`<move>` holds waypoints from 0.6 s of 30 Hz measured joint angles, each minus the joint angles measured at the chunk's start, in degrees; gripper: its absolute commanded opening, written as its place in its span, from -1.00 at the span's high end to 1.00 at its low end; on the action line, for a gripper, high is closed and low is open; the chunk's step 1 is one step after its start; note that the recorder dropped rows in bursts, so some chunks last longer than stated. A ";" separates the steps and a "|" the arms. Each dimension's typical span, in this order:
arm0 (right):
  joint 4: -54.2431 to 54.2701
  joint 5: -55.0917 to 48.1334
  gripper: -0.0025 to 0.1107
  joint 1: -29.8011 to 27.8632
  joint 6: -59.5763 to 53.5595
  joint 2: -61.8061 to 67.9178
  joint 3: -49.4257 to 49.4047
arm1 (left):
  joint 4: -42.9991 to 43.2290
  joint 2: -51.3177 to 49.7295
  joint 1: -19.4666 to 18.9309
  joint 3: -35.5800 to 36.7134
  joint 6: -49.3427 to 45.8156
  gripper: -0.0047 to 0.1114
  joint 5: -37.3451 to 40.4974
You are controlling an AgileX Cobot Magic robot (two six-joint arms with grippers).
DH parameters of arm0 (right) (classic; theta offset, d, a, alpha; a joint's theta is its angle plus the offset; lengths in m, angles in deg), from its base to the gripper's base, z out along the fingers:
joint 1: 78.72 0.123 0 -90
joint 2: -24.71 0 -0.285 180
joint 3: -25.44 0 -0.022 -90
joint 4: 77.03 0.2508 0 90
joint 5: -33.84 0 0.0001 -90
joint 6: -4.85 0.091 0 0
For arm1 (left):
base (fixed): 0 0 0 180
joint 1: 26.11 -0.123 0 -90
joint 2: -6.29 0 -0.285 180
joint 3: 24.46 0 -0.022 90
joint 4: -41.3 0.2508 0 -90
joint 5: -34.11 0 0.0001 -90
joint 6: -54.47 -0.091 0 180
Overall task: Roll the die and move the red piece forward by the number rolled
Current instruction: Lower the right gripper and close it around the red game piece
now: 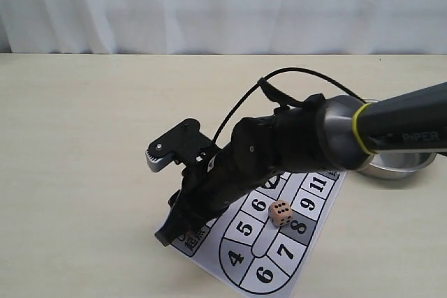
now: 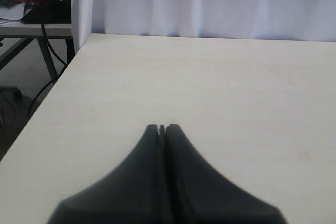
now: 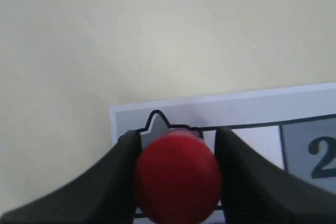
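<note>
The red piece (image 3: 177, 177) sits between the two fingers of my right gripper (image 3: 178, 134), which is shut on it over the star-marked start square (image 3: 156, 125) of the paper board (image 3: 252, 103). In the exterior view the right arm reaches across to the board's left end, and the right gripper (image 1: 174, 227) hides the piece. The tan die (image 1: 280, 213) rests on the board (image 1: 307, 259) near squares 8 and 9, several pips on top. My left gripper (image 2: 162, 128) is shut and empty over bare table.
A metal bowl (image 1: 398, 165) stands at the right behind the right arm. The board's square 2 (image 3: 317, 153) lies one white square away from the start square. The table's left edge (image 2: 52, 85) and a white curtain at the back bound the surface.
</note>
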 measured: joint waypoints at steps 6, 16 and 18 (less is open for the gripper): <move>-0.13 1.06 0.88 -4.12 1.35 -1.60 0.00 | 0.00 0.00 0.00 0.00 0.00 0.92 0.00; 1.44 1.77 0.88 -4.95 0.99 2.29 0.23 | 0.00 0.00 0.00 0.00 0.00 0.92 0.00; 1.44 1.98 0.88 -4.95 0.58 2.29 0.26 | 0.00 0.00 0.00 0.00 0.00 0.92 0.00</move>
